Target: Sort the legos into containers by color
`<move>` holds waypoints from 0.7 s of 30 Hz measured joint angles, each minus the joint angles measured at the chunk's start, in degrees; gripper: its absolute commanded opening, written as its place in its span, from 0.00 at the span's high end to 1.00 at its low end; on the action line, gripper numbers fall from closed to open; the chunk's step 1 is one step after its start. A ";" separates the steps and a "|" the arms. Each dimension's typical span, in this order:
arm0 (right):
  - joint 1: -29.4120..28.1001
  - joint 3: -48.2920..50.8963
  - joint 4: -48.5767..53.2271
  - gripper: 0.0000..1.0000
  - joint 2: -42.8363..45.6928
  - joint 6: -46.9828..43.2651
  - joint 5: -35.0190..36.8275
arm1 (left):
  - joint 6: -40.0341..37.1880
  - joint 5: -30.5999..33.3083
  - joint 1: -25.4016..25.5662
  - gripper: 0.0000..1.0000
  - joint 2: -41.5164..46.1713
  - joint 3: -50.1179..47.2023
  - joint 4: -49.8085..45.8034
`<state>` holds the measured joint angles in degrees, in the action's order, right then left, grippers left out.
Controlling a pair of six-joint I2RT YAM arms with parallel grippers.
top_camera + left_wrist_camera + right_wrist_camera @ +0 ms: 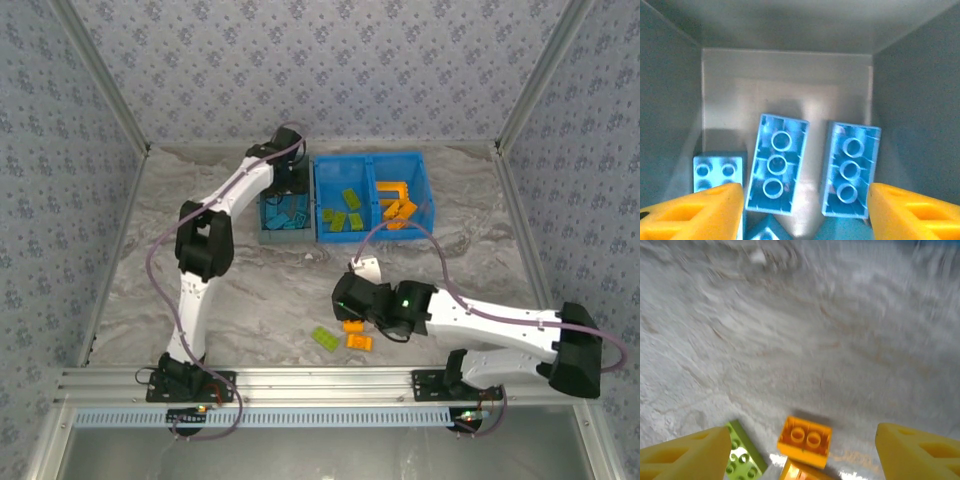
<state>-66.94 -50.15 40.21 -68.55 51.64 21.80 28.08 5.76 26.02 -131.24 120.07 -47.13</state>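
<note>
The left tool (805,200) hangs inside the grey-blue rectangular plastic bin (670,115), its yellow fingers spread wide with nothing between them. Light blue studded bricks (777,162) lie on the bin floor just below, so this bin serves for blue. The right tool (804,440) hovers over the marbled grey table (815,330), equally wide and empty, still well above a small orange brick (805,437). A lime green brick (742,457) sits just beside that, at the lower left of the frame. This wrist view is blurred, but the tool is probably lining up on the orange one.
</note>
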 measured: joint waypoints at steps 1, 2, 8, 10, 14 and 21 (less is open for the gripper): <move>0.90 0.24 0.42 0.20 -1.16 2.12 -2.29 | 0.00 0.07 0.48 0.30 2.10 -1.05 0.00; 1.55 0.31 0.83 0.19 -2.23 3.85 -3.85 | -0.02 0.31 1.03 0.29 4.26 -2.21 0.00; 2.95 0.37 0.44 0.15 -8.70 11.41 -11.19 | -1.73 1.81 9.64 0.18 28.35 -18.23 4.76; 3.34 0.42 -0.81 0.13 -11.19 12.59 -13.33 | -1.64 1.81 14.08 0.16 37.64 -25.38 7.39; 3.43 0.42 -2.36 0.16 -15.34 13.94 -15.50 | -0.31 1.90 19.87 0.17 51.47 -37.79 10.16; 3.13 0.57 -3.58 0.29 -18.99 14.97 -15.63 | 4.61 6.71 33.05 0.19 61.22 -50.75 9.55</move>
<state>-63.81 -49.58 36.62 -87.55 66.61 6.17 32.69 12.47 59.07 -70.02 69.32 -37.58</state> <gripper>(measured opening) 0.743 0.811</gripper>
